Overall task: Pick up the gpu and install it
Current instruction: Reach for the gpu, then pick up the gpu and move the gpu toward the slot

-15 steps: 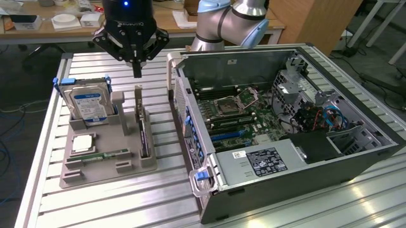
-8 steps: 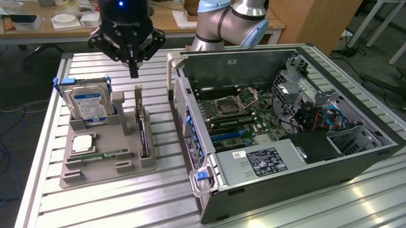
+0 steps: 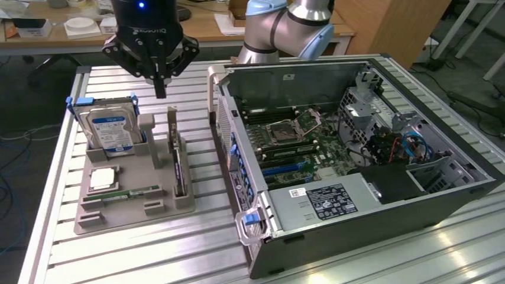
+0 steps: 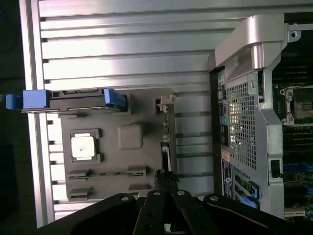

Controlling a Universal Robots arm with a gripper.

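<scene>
- While I watch remotely, the fingers (image 3: 161, 86) hang pressed together, holding nothing, above the grey tray (image 3: 130, 177);
- gpu (image 3: 178, 171) stands on edge in the tray, near the hard drive (image 3: 110, 127);
- open computer case (image 3: 355, 236) sits on the bench (image 3: 118, 254) beside the tray.

Table (image 3: 158, 254): slatted metal top, carrying a tray and a case.
Tray (image 3: 136, 220): grey, sitting flat toward the exterior view's left.
Case (image 3: 371, 236): lying open on its side at the exterior view's right, near the tray, not touching it.
</scene>
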